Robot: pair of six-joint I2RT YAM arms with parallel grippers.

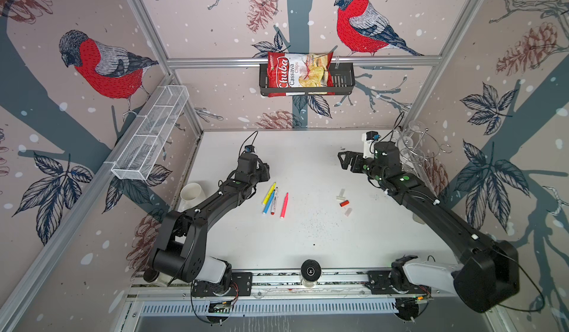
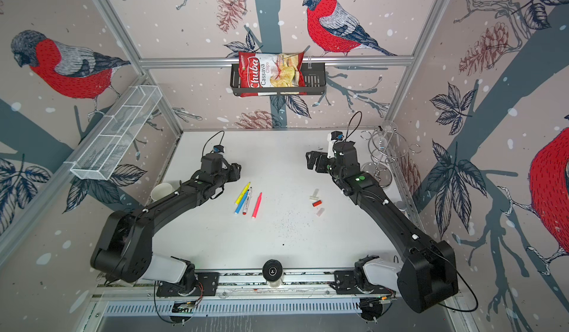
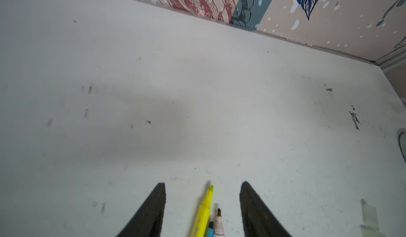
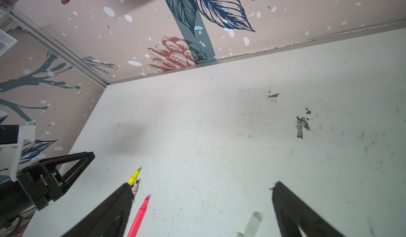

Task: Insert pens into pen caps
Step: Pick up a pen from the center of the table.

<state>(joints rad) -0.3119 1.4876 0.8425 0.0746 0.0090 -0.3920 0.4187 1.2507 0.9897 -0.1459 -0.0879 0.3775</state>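
Several pens lie side by side left of the table's middle: yellow [image 1: 268, 193], blue [image 1: 268, 206], white-bodied [image 1: 274, 201] and neon pink [image 1: 284, 205]. My left gripper [image 3: 203, 185] hangs over their far tips. Its jaws stand apart well above the yellow pen [image 3: 204, 211] and touch nothing. The pen caps lie to the right: two translucent ones [image 1: 341, 194], a red one [image 1: 345, 203] and another translucent one [image 1: 348, 212]. My right gripper [image 1: 341, 159] is raised beyond the caps, wide open and empty. A translucent cap [image 4: 252, 223] shows between its fingers.
A white cup [image 1: 192, 195] stands at the left table edge beside my left arm. A wire glass rack [image 1: 421, 149] fills the back right corner. A white mesh basket [image 1: 151, 133] hangs on the left wall, and a black shelf [image 1: 343, 81] holds a chips bag on the back wall.
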